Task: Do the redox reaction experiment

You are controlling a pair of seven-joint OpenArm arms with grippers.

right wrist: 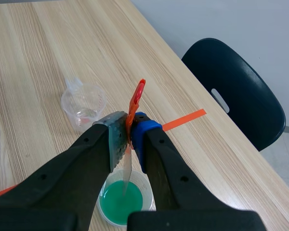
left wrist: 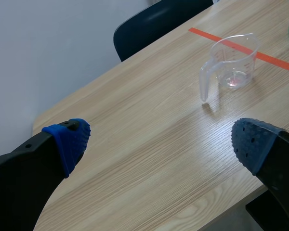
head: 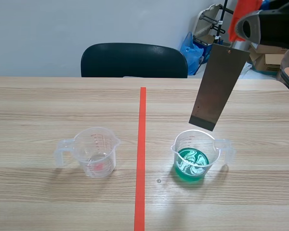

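Note:
A clear measuring cup with green liquid (head: 192, 161) stands right of the orange tape line. Above it hangs a grey metal blade with an orange handle (head: 217, 89), tilted, its lower edge just over the cup's rim. My right gripper (right wrist: 130, 137) is shut on the blade's handle end; in the right wrist view the blade (right wrist: 127, 166) points down at the green cup (right wrist: 121, 202). A second clear cup with a trace of pinkish liquid (head: 94, 153) stands left of the line. My left gripper (left wrist: 159, 139) is open and empty, far back from that cup (left wrist: 231, 62).
A dark chair (head: 134, 60) stands behind the table's far edge. Bags and cardboard boxes (head: 267, 57) sit at the back right. The orange tape line (head: 141, 154) runs down the table's middle between the two cups.

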